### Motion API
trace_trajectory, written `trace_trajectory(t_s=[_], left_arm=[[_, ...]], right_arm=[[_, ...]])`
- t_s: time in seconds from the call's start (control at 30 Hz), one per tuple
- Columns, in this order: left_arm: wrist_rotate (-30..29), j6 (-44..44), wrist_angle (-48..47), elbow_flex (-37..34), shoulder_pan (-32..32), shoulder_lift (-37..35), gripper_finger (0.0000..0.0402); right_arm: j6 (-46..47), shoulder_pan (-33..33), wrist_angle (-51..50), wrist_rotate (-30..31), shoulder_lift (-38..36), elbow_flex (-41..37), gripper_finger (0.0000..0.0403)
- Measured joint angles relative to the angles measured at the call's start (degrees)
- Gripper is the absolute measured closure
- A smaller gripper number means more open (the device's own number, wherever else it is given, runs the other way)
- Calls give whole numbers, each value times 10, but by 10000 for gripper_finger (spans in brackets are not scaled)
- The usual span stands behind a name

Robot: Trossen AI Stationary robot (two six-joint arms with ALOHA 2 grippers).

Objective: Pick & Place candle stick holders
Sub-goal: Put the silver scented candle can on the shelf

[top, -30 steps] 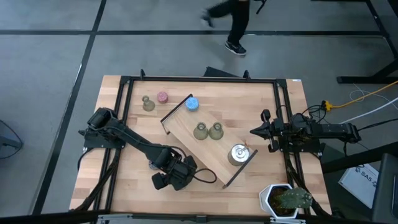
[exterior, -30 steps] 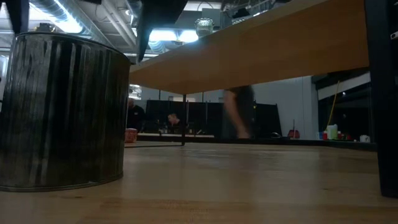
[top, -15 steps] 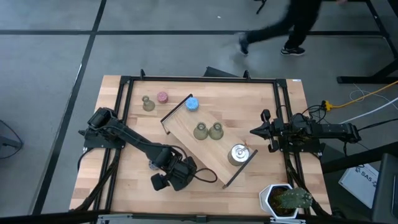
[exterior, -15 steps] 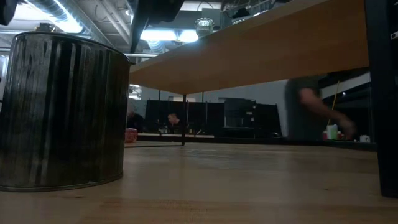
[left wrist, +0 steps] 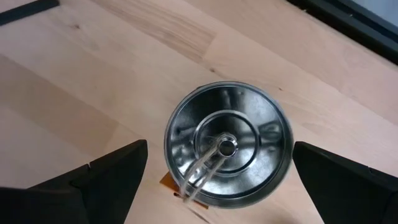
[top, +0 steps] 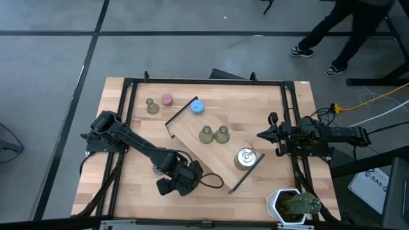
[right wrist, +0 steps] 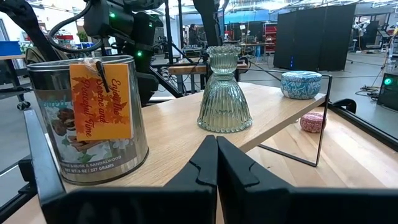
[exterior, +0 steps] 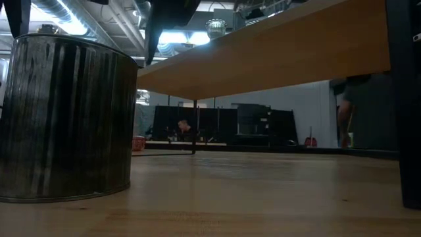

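Left gripper (left wrist: 217, 180), fingers spread apart, is hovering directly over the round shiny silver tin holder (left wrist: 227, 144), evidently lining up to grasp it.

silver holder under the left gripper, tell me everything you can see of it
The silver holder is a round, shiny metal tin seen from straight above in the left wrist view, with concentric rings in its top and a thin wire loop at the centre. An orange tag peeks out at its edge. It stands upright on the bare wooden table, off the tray. The left gripper is open above it, one dark finger on each side, touching nothing. In the high view the arm hides almost all of it.
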Motion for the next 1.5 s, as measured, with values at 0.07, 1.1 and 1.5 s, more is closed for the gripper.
trace_trajectory(t_s=[0.07, 1.1, 1.5], left_arm=[[8, 0, 0, 0, 0, 0, 2], [14, 6, 12, -2, 1, 25, 2], [18, 11, 23, -1, 1, 37, 2]], right_arm=[[0, 0, 0, 0, 0, 0, 402], [0, 0, 0, 0, 0, 0, 402], [0, 0, 0, 0, 0, 0, 402]])
